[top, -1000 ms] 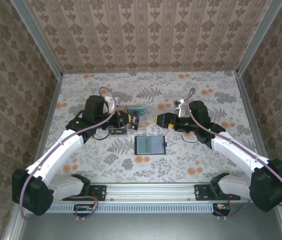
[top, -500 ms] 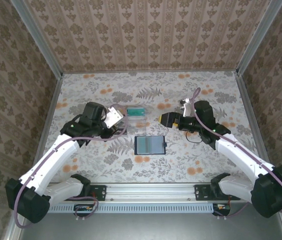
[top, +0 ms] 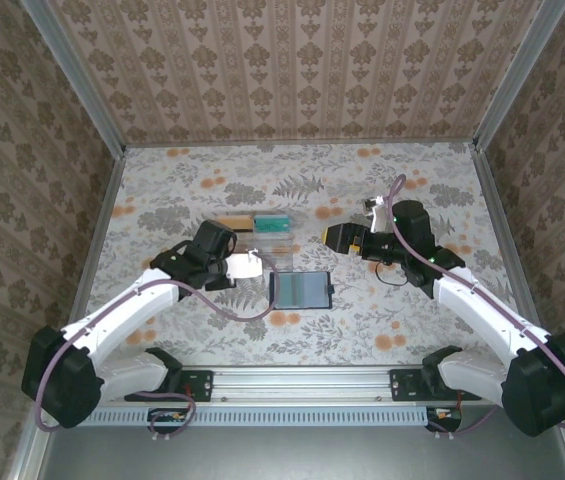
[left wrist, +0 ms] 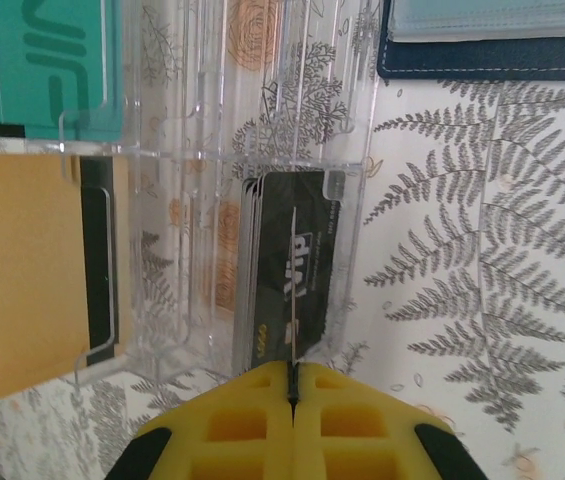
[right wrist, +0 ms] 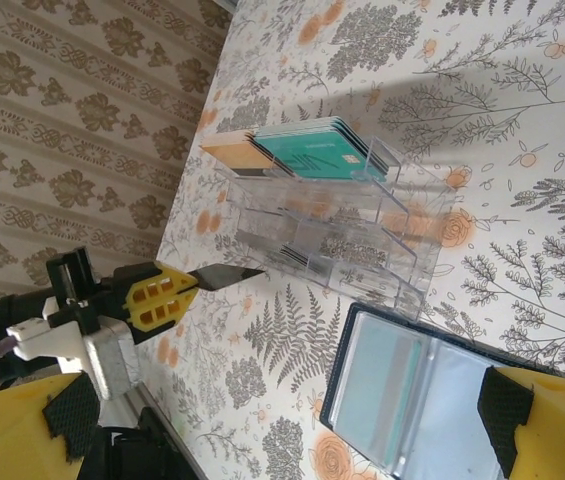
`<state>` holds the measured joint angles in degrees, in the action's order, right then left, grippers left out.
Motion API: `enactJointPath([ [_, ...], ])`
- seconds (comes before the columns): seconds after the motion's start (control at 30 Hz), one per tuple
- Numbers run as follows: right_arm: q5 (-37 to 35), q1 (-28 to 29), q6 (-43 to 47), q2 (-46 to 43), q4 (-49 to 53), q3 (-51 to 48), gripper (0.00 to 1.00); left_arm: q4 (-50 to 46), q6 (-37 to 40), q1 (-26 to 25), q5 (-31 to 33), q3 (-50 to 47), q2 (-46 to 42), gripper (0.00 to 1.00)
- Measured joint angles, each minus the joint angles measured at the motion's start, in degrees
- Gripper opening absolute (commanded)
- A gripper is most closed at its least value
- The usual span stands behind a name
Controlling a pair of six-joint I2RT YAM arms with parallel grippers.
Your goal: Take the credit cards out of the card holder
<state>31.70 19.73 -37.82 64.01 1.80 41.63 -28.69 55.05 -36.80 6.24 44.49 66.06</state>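
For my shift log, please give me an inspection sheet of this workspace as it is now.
Surface: floral tablecloth, flat.
Job's things: clear card holder holds teal cards, orange card and black cards; one dark card pinched edge-on.
Clutter: open wallet beside the holder.
Grippers: left gripper shut on the dark card; right gripper open, empty.
Cables: left arm's cable, right arm's cable.
Surroundings: wallpapered walls.

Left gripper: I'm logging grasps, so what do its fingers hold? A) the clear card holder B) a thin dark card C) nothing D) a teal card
B: the fingers of the left gripper are shut on a thin dark card, seen edge-on in the left wrist view.
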Motion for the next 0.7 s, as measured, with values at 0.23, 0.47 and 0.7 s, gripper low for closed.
enactJointPath([
  [0.23,0.0,-0.6,0.0,0.0,0.0,0.0,1.00,5.3,3.3,0.0,0.3,-1.4,3.3,0.00],
  [0.47,0.0,-0.9,0.0,1.1,-0.2,0.0,1.00,7.8,3.8,0.0,0.2,-1.4,5.5,0.00],
  [0.7,0.2,-1.6,0.0,1.7,-0.3,0.0,1.00,8.8,3.8,0.1,0.2,-1.5,7.8,0.00],
])
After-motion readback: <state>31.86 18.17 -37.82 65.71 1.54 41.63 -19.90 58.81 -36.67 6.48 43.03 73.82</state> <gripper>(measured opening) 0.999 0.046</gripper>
